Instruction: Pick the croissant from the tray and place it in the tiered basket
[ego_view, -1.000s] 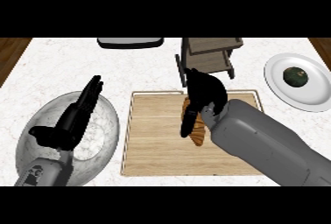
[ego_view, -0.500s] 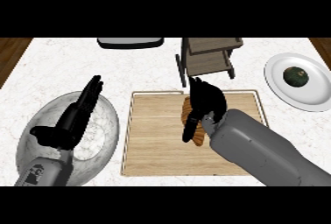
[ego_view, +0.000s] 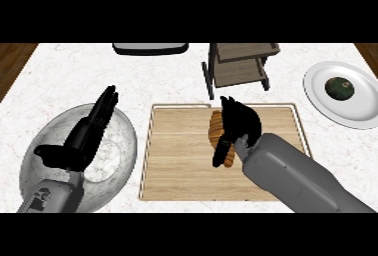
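The right hand (ego_view: 240, 126) covers much of the croissant (ego_view: 216, 131) — grip unclear.

Right arm: grey forearm enters from the lower right edge of the tabletop view and slants up and left toward its middle.
Right hand (ego_view: 240, 126): palm down, fingers (ego_view: 221, 152) curled downward, thumb side to the left.
Left arm: only a short grey piece shows at the lower left corner.
Left hand (ego_view: 83, 140): open, fingers (ego_view: 105, 102) straight and pointing toward the far edge, thumb out to the left; resting near the left edge.
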